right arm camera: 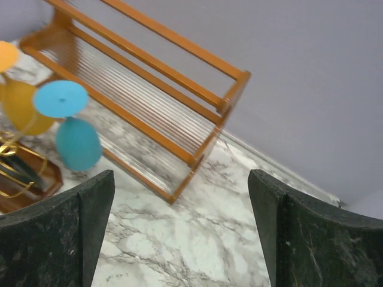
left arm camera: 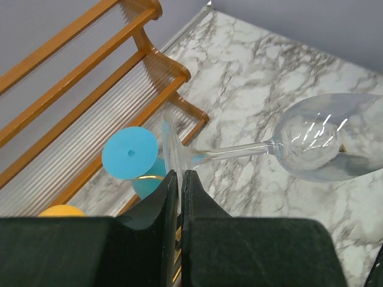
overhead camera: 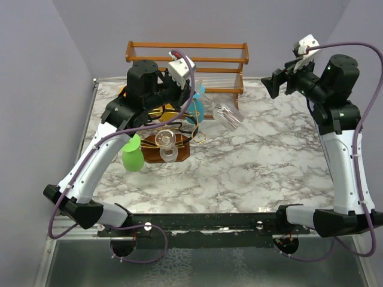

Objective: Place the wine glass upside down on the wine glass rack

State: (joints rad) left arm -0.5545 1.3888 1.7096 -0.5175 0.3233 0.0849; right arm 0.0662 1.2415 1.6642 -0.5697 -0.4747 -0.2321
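Note:
My left gripper (overhead camera: pixel 195 97) is shut on the foot of a clear wine glass (overhead camera: pixel 227 117) and holds it sideways in the air, bowl pointing right, just right of the wine glass rack (overhead camera: pixel 177 128). In the left wrist view the fingertips (left arm camera: pixel 181 174) pinch the thin foot disc, and the stem and bowl (left arm camera: pixel 317 146) stretch right above the marble. The rack is gold and black wire on a dark brown base (overhead camera: pixel 179 153). Another clear glass (overhead camera: pixel 166 143) hangs on it upside down. My right gripper (overhead camera: pixel 272 84) is open and empty, raised at the far right (right arm camera: pixel 179 230).
A blue glass (overhead camera: pixel 195 110), a green glass (overhead camera: pixel 133 156) and a yellow glass (right arm camera: pixel 21 101) hang round the rack. A two-tier orange-brown wooden shelf (overhead camera: pixel 187 58) stands at the back against the wall. The marble table (overhead camera: pixel 263 161) stretches right of the rack.

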